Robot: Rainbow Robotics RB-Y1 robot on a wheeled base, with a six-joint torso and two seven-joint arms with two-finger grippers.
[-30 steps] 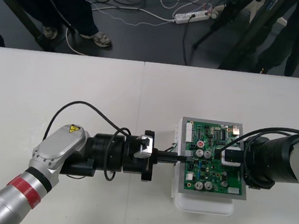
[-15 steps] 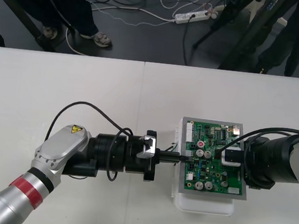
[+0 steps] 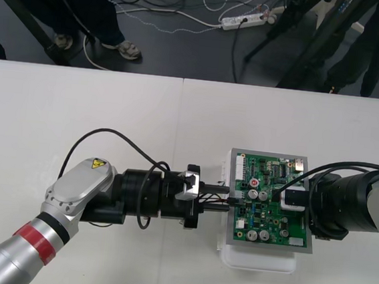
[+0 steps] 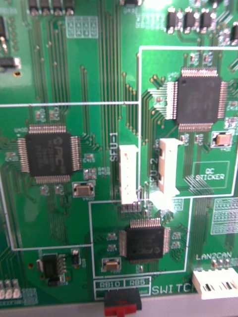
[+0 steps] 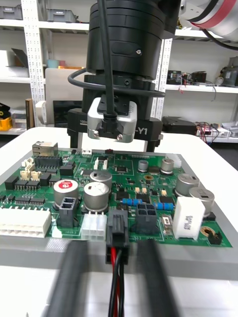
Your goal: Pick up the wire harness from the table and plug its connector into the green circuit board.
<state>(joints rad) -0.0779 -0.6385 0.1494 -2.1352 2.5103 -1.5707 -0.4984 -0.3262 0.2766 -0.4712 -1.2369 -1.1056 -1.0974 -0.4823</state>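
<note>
the left jaws are opening around the harness plug at the green circuit board's edge. the right arm hangs over the board, and i cannot tell its grip.

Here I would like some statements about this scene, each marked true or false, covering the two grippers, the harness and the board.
1. The left gripper is opening around the harness's black plug, at the board's near edge. True.
2. The green circuit board lies on the left half of the table. False: it sits on its white base on the table's right half.
3. The right gripper is over the board's right side. True.
4. The wires running back from the plug between the left gripper's fingers are blue and yellow. False: they are red and black.
</note>
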